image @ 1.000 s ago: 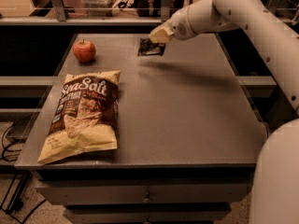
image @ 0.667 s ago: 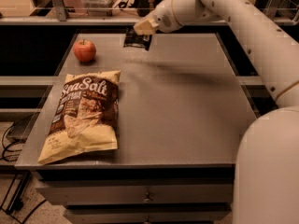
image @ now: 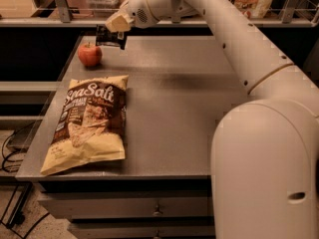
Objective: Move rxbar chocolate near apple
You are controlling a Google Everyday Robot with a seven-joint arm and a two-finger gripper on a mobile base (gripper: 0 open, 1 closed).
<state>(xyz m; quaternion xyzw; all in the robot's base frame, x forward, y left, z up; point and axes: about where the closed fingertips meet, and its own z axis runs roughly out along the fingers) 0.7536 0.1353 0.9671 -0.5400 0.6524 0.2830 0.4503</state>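
The rxbar chocolate is a small flat bar in a shiny black wrapper, held in the air at the back left of the table. My gripper is shut on its top edge, and the bar hangs below it. The apple is small, round and red, and sits on the grey table at the back left corner. The bar is just to the right of the apple and a little above it, not touching it.
A large yellow-and-brown "Sea Salt" chip bag lies flat on the left half of the table, in front of the apple. My white arm reaches across from the right. A shelf with items runs along the back.
My gripper has carried the rxbar chocolate leftward across the back of the table, from the middle to just beside the apple. The apple and the chip bag have not moved.
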